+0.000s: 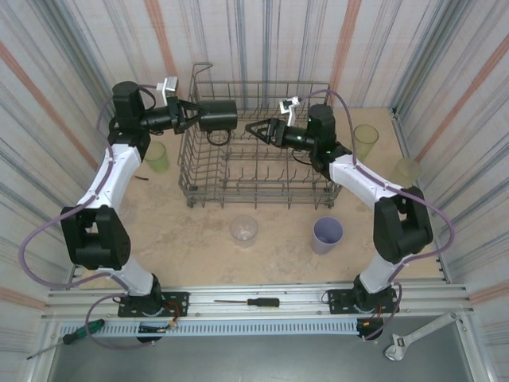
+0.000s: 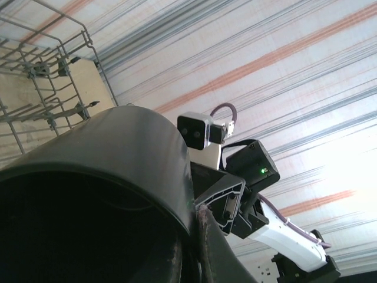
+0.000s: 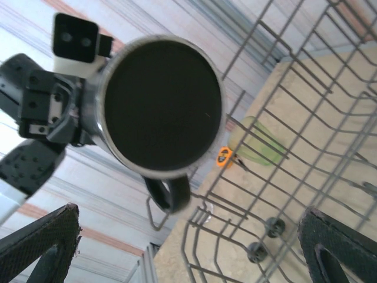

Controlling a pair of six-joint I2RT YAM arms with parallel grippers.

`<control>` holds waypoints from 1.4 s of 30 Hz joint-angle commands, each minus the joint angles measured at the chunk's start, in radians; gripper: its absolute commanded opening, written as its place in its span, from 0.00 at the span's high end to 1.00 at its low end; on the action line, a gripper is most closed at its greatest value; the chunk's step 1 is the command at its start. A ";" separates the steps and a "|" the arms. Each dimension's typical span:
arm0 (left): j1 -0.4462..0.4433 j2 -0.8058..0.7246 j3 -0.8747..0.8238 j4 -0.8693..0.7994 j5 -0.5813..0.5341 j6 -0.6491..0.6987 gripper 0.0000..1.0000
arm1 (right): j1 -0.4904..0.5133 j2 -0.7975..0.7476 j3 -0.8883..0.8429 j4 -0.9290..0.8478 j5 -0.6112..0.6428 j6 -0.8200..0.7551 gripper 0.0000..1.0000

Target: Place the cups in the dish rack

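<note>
My left gripper (image 1: 187, 114) is shut on the rim of the black mug (image 1: 217, 117), holding it on its side above the back left corner of the dish rack (image 1: 258, 171). The mug's handle (image 3: 171, 191) hangs down. In the left wrist view the mug (image 2: 106, 188) looms at lower left, its wall pinched in my left gripper (image 2: 194, 227). My right gripper (image 1: 256, 130) stands open over the rack, pointing at the mug (image 3: 159, 106) and a little short of it. On the table stand a clear cup (image 1: 244, 230), a lavender cup (image 1: 327, 235) and green tumblers (image 1: 157, 156) (image 1: 366, 141).
A pale translucent cup (image 1: 406, 169) stands near the right wall. A black-handled screwdriver (image 1: 250, 302) and a green-handled one (image 1: 83, 330) lie on the near rail, with a metal tool (image 1: 409, 338) at the lower right. Striped walls close in the table on three sides.
</note>
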 commanded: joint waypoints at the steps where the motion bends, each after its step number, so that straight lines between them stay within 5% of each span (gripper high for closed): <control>1: -0.005 0.010 -0.017 0.162 0.049 -0.061 1.00 | 0.013 0.049 0.064 0.111 -0.032 0.059 0.01; 5: -0.004 0.017 -0.051 0.281 0.060 -0.151 1.00 | 0.023 0.101 0.108 0.129 -0.038 0.080 0.01; 42: -0.038 0.034 -0.061 0.400 0.098 -0.247 1.00 | 0.078 0.281 0.262 0.405 -0.157 0.283 0.04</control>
